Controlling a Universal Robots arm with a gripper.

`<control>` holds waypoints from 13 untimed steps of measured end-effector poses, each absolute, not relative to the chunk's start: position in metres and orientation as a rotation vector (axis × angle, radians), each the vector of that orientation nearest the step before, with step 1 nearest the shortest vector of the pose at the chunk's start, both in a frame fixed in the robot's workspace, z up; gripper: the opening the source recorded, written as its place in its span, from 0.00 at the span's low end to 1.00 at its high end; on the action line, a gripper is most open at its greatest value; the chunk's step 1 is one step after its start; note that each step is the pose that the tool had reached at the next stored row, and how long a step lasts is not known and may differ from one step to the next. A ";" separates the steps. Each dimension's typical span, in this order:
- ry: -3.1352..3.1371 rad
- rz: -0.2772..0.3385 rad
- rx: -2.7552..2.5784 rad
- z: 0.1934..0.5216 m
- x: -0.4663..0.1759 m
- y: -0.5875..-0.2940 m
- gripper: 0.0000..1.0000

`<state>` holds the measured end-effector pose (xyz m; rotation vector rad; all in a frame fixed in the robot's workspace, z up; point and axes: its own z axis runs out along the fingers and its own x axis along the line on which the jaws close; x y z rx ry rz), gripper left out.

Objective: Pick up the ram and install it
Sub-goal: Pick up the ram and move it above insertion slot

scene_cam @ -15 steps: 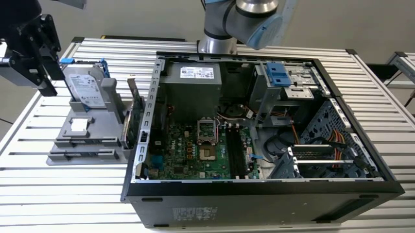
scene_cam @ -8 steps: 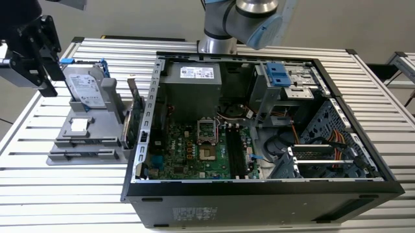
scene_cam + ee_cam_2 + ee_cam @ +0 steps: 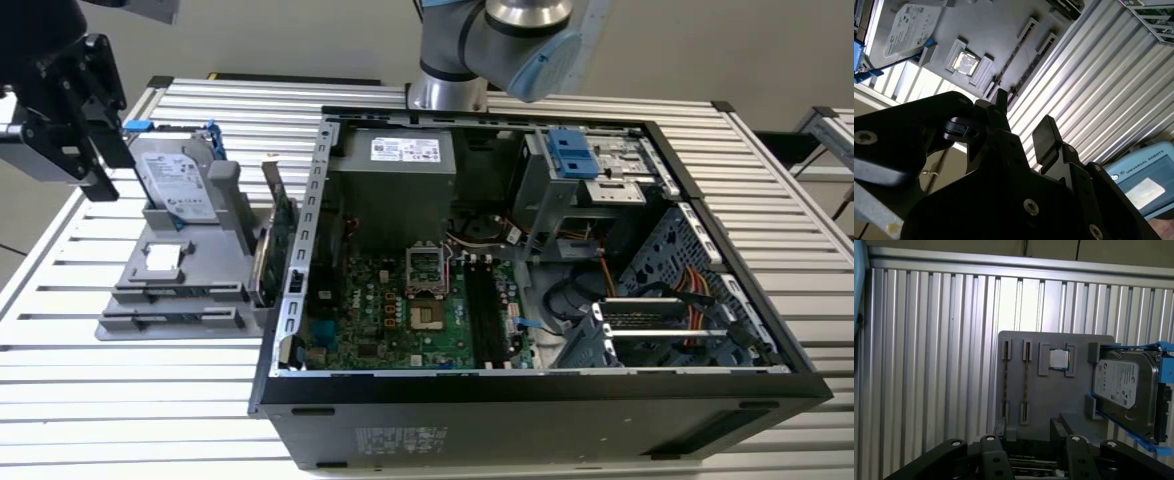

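My gripper (image 3: 91, 165) hangs above the near end of the grey holder (image 3: 174, 325), at the exterior view's left. In both wrist views its black fingers (image 3: 1004, 429) stand apart with nothing between them, so the gripper (image 3: 1031, 427) (image 3: 1024, 112) is open. Two thin long strips stand edge-on in the holder's (image 3: 1049, 400) narrow slots; they look like the ram (image 3: 1025, 385) (image 3: 1015, 54), but I cannot be sure. The open computer case (image 3: 534, 400) lies to the right, with the green motherboard (image 3: 400, 310) and its black slots (image 3: 487, 315) inside.
A silver hard drive with blue handles (image 3: 180, 180) (image 3: 1124, 385) and a square processor chip (image 3: 1058, 359) share the holder. A green expansion card (image 3: 276, 235) stands upright between the holder and the case wall. The slatted aluminium table (image 3: 134, 420) carries it all.
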<state>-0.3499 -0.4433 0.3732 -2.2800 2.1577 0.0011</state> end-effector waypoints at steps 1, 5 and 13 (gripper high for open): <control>2.157 0.001 -2.280 0.373 -0.350 -0.443 1.00; 2.156 -0.003 -2.278 0.372 -0.351 -0.443 1.00; 2.151 -0.016 -2.273 0.369 -0.355 -0.443 1.00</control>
